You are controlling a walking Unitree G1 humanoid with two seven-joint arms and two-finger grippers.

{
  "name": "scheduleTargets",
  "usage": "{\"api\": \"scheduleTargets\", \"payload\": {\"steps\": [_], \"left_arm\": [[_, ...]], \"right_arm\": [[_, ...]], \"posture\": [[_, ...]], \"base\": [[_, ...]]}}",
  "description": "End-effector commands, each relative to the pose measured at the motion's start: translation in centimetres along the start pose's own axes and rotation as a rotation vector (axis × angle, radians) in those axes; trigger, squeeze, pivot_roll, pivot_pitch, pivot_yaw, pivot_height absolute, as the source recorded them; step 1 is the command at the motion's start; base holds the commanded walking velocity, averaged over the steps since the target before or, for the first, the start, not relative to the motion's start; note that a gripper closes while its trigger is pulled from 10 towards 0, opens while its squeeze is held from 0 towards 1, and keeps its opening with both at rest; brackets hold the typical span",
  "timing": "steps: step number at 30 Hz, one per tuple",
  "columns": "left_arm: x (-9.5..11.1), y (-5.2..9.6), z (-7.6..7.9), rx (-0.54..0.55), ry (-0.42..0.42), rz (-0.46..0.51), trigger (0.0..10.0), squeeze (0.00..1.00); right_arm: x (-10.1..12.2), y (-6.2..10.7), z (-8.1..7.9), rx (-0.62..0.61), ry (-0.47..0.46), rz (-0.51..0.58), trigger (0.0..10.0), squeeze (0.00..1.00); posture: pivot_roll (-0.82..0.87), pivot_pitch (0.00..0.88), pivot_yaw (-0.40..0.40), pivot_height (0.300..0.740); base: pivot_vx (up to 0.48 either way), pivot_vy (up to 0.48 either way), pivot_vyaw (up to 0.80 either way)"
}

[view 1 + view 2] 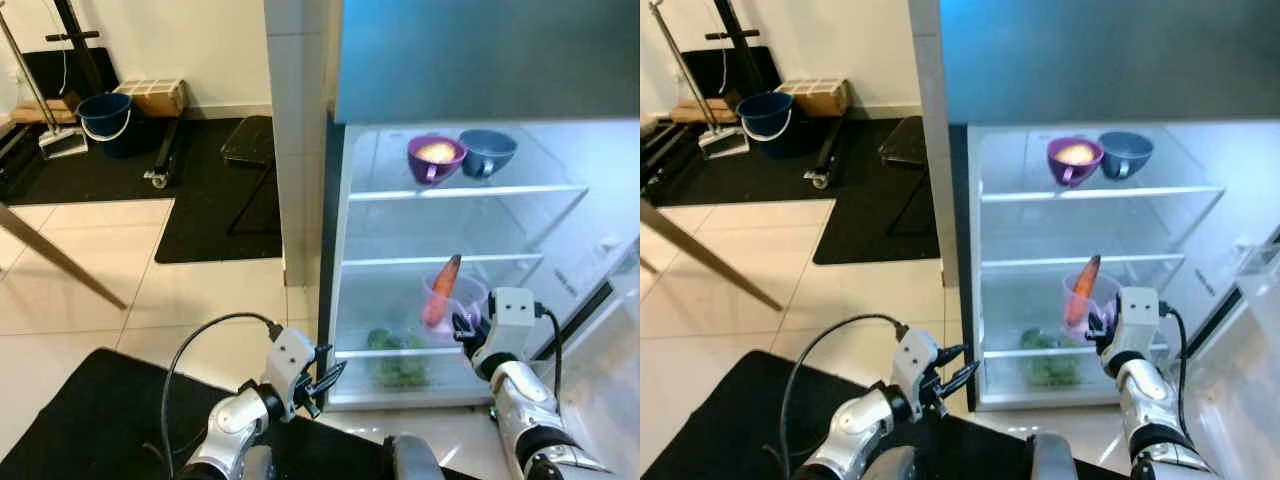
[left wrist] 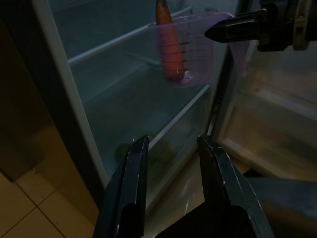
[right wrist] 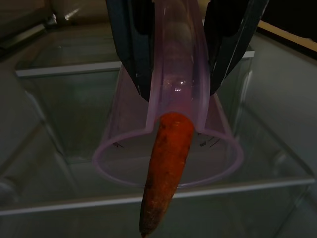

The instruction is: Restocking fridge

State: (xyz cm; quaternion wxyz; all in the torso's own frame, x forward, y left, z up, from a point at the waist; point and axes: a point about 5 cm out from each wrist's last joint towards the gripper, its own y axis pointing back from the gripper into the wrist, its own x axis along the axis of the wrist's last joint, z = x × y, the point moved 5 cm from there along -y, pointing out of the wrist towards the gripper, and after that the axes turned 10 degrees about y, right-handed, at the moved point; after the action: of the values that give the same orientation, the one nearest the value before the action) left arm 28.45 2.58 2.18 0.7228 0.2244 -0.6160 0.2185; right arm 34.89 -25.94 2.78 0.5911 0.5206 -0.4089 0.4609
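The fridge point(image 1: 330, 250) stands open before me. My right gripper point(image 1: 462, 326) is shut on the handle of a clear purple measuring cup point(image 1: 462, 292) with a carrot point(image 1: 441, 290) sticking out of it, held in front of the lower shelf point(image 1: 400, 352). In the right wrist view the fingers point(image 3: 131, 54) clamp the cup's handle point(image 3: 176, 59) and the carrot point(image 3: 166, 168) points out of the cup point(image 3: 218, 144). My left gripper point(image 1: 330, 378) hangs open, low at the fridge's left edge, with nothing in it. A purple mug point(image 1: 435, 158) and a blue mug point(image 1: 487, 152) sit on the top shelf.
Green vegetables point(image 1: 398, 358) lie in the bottom drawer. The fridge door point(image 1: 610, 330) stands open on the right. A white tiled pillar point(image 1: 295, 140) borders the fridge's left side. Far left are a blue bucket point(image 1: 104, 118), a mop and black mats.
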Motion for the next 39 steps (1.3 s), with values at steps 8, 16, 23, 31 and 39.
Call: {"api": "scheduleTargets", "payload": {"steps": [8,16,23,31,39], "left_arm": [[0.2,-0.5,0.4,-0.015,-0.011,0.007,10.0,0.0],[1.0,-0.8,0.2,-0.012,-0.024,0.033,10.0,0.0],[2.3,-1.4,0.6,-0.03,-0.045,0.082,10.0,0.0],[3.5,-1.9,0.9,-0.044,-0.078,0.126,10.0,0.0],[4.0,-2.1,1.1,-0.049,-0.096,0.139,10.0,0.0]], "right_arm": [[1.9,-0.2,0.7,-0.01,0.044,0.083,10.0,0.0],[2.9,-0.2,1.2,-0.02,0.055,0.124,10.0,0.0],[3.5,-0.1,1.7,-0.033,0.061,0.148,10.0,0.0],[4.3,0.3,3.0,-0.018,0.074,0.185,10.0,0.0],[5.1,1.1,4.5,-0.007,0.109,0.227,10.0,0.0]], "posture": [[0.06,0.0,0.023,0.532],[0.06,0.0,0.026,0.532],[0.06,0.0,0.027,0.532],[0.06,0.0,0.03,0.532],[0.05,0.0,0.029,0.532]], "base": [[0.0,0.0,0.0],[0.0,0.0,0.0],[0.0,0.0,0.0],[0.0,0.0,0.0],[0.0,0.0,0.0]]}}
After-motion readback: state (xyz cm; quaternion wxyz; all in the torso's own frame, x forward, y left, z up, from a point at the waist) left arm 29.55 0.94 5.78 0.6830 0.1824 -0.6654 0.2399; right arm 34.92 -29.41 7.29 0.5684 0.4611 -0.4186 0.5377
